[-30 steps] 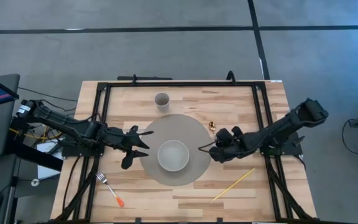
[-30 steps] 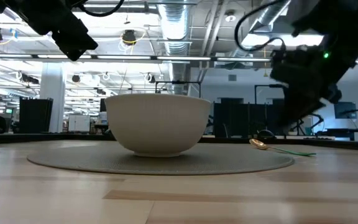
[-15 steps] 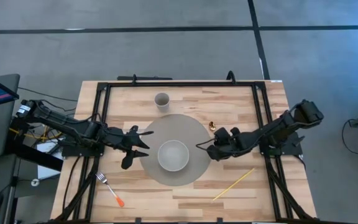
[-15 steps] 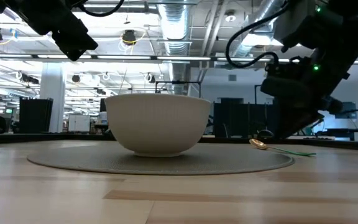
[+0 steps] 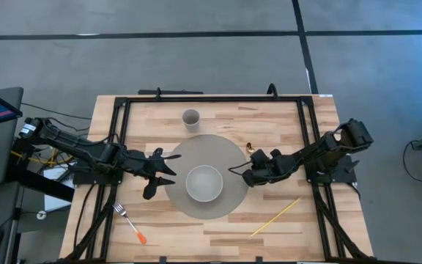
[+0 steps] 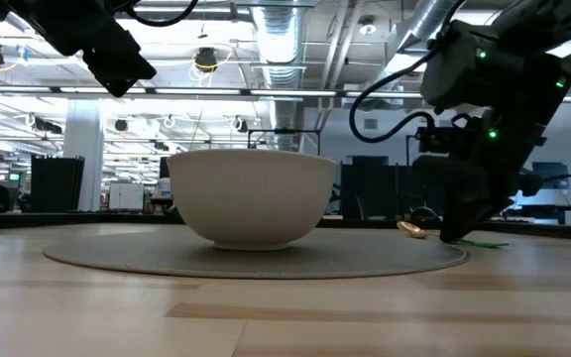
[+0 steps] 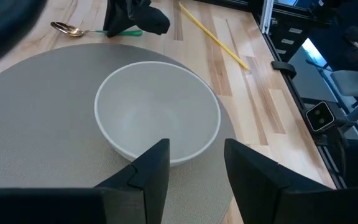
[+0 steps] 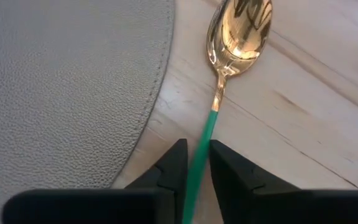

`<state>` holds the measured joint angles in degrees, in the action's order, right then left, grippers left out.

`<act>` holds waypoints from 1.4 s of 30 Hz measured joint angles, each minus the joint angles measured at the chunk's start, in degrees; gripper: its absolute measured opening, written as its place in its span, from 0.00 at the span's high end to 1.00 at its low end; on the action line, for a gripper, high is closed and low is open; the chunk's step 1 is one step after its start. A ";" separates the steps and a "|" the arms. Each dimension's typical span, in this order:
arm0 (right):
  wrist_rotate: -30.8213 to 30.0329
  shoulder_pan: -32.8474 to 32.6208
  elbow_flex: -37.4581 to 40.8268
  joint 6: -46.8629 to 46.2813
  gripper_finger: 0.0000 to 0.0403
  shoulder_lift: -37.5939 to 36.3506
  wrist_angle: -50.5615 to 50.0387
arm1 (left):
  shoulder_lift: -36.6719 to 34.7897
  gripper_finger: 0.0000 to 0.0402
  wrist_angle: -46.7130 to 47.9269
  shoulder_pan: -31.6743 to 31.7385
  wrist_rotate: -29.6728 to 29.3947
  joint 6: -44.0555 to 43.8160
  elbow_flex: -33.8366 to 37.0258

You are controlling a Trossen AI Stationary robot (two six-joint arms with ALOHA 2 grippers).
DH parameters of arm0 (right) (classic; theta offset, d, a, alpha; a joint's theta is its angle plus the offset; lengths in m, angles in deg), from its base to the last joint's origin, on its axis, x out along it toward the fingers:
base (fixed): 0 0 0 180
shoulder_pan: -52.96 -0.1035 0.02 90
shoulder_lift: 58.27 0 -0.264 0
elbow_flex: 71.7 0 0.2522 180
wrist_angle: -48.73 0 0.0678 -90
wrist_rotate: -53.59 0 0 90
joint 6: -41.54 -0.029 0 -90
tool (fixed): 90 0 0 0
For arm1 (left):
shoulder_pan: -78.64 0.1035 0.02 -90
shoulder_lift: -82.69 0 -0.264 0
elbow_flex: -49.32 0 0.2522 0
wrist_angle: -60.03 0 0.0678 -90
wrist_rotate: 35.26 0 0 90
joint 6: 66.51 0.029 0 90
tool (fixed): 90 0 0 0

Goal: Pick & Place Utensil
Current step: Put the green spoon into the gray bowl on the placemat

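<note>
Light wooden desk (image 5: 218, 227), round grey mat (image 5: 189, 158) at centre, cup (image 5: 190, 118), fork (image 5: 129, 223), yellow stick (image 5: 275, 217), gold spoon (image 8: 240, 28) lay on it.

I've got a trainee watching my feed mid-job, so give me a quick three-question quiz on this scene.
1. True or false: the right tool has its fingers either side of the spoon's green handle.
2. Which utensil lies near the table's front left corner? A chopstick, B fork, C knife.
3. What sits in the middle of the round grey mat?

Key: 1 true. 2 B, the orange-handled fork; the yellow chopstick lies front right. 3 a white bowl, with the left tool open beside it.
</note>
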<state>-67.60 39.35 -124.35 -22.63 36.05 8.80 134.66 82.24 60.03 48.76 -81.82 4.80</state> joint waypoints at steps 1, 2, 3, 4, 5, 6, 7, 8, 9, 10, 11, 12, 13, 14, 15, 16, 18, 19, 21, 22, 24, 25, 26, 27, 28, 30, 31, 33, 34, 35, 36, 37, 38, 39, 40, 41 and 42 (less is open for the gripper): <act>0.31 0.14 0.01 0.08 0.88 -0.30 -0.03 | 0.00 0.62 0.00 0.00 0.00 0.00 0.00; 0.60 0.16 0.08 0.22 0.91 -0.73 -0.02 | 0.00 0.62 0.00 0.00 0.00 0.00 0.00; 0.72 0.16 0.09 0.79 0.95 -1.16 0.03 | 0.00 0.62 0.00 0.00 0.00 0.00 0.00; 0.89 0.16 0.14 1.55 0.97 -1.62 -0.02 | 0.00 0.62 0.00 0.00 0.01 -0.01 0.00; 1.24 0.16 0.19 2.31 0.98 -2.10 -0.05 | 0.00 0.62 0.00 0.00 0.00 0.00 0.00; 1.84 0.16 0.28 2.47 0.97 -2.61 -0.10 | 0.00 0.62 0.00 0.00 0.00 0.00 0.00; 2.63 0.16 0.28 2.55 0.96 -3.13 -0.23 | 0.00 0.62 0.00 0.00 0.00 -0.02 0.00; 3.63 0.14 0.38 2.67 0.96 -3.84 -0.56 | 0.00 0.62 0.00 0.00 0.00 -0.02 0.00; 4.16 -0.01 0.39 2.95 0.96 -4.66 -0.99 | 0.00 0.62 -0.02 0.00 0.00 0.00 0.00; 4.26 -0.28 0.39 3.25 0.97 -5.58 -1.08 | 0.00 0.62 0.00 0.00 0.00 -0.01 0.00; 4.29 -0.60 0.39 3.27 0.98 -6.64 -1.07 | 0.00 0.62 0.00 0.00 0.00 -0.01 0.00; 4.29 -0.88 0.39 3.28 0.99 -7.77 -1.27 | 0.00 0.62 0.00 0.00 0.00 0.00 0.00; 4.18 -1.19 0.39 3.28 0.99 -8.94 -1.28 | 0.00 0.62 0.00 0.00 0.00 -0.02 0.00; 4.12 -1.54 0.25 3.28 0.99 -10.11 -1.30 | 0.00 0.62 0.00 0.00 0.00 0.00 0.00; 4.04 -1.85 -0.13 3.33 0.98 -11.35 -1.51 | 0.00 0.62 0.00 0.00 0.00 -0.01 0.00; 3.89 -2.21 -0.75 3.90 0.99 -12.43 -1.46 | 0.00 0.62 0.00 0.00 0.02 -0.01 0.00; 3.94 -3.09 -2.74 6.70 1.00 -14.22 -0.82 | 0.00 0.62 0.00 0.00 0.00 -0.01 0.00; 4.44 -3.50 -3.90 8.72 1.00 -14.80 0.06 | 0.00 0.62 -0.01 0.00 0.00 0.00 0.00; 5.78 -4.52 -6.54 12.83 1.00 -15.17 3.58 | 0.00 0.62 -0.02 0.00 0.00 0.00 0.00; 6.20 -5.01 -8.13 15.34 1.00 -15.03 5.85 | 0.00 0.62 -0.02 0.00 0.00 0.00 0.00; 6.72 -6.09 -11.99 20.18 1.00 -13.38 7.96 | 0.00 0.62 -0.07 0.01 0.01 0.00 0.00; 6.85 -6.56 -14.10 21.91 1.00 -12.50 7.35 | 0.00 0.62 -0.10 0.00 0.01 0.00 0.00; 6.86 -6.94 -16.32 23.50 1.00 -11.27 6.19 | 0.00 0.62 -0.15 0.00 0.01 0.00 0.00; 7.02 -7.22 -18.86 25.10 1.00 -9.79 5.66 | 0.00 0.62 -0.25 0.00 0.02 0.00 0.00; 6.93 -7.39 -21.57 26.76 1.00 -8.38 5.01 | 0.00 0.62 -0.31 0.00 0.00 0.00 0.00; 7.03 -7.59 -26.97 29.86 1.00 -4.77 1.21 | 0.00 0.62 -0.43 0.02 0.00 0.00 0.00; 7.52 -7.60 -29.93 31.26 1.00 -2.44 -1.73 | 0.02 0.62 -0.44 0.01 0.02 0.00 0.00; 7.96 -7.97 -36.63 33.43 1.00 1.90 -11.02 | 0.01 0.62 -0.71 0.00 0.02 0.00 0.00; 8.01 -8.23 -40.87 34.22 1.00 4.00 -15.80 | 0.02 0.62 -0.88 0.00 0.02 0.00 0.00; 8.19 -8.45 -45.06 34.49 1.00 6.16 -20.38 | 0.03 0.62 -0.84 0.01 0.02 0.00 0.00; 8.69 -8.54 -49.03 34.67 1.00 8.30 -25.21 | 0.04 0.62 -0.84 0.02 0.00 0.00 0.00; 9.26 -8.54 -52.78 34.77 1.00 10.60 -29.91 | 0.04 0.62 -0.85 0.01 0.02 0.00 0.00; 10.07 -8.50 -56.40 34.80 1.00 12.94 -33.75 | 0.05 0.62 -0.85 0.02 0.02 0.00 0.01; 11.14 -8.42 -59.65 35.13 1.00 15.14 -35.73 | 0.05 0.62 -0.85 0.00 0.02 0.00 0.02; 12.18 -8.34 -62.62 35.98 1.00 17.01 -36.90 | 0.07 0.62 -0.85 0.00 0.01 0.00 0.04; 13.48 -8.31 -65.03 37.02 1.00 18.51 -38.08 | 0.07 0.62 -0.85 0.00 0.02 0.00 0.04; 14.78 -8.30 -66.98 38.35 1.00 19.91 -38.58 | 0.07 0.62 -0.85 0.00 0.02 0.00 0.04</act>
<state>-52.82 31.05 -191.33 15.72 55.97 -29.78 134.72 81.39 60.03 48.78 -81.82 4.84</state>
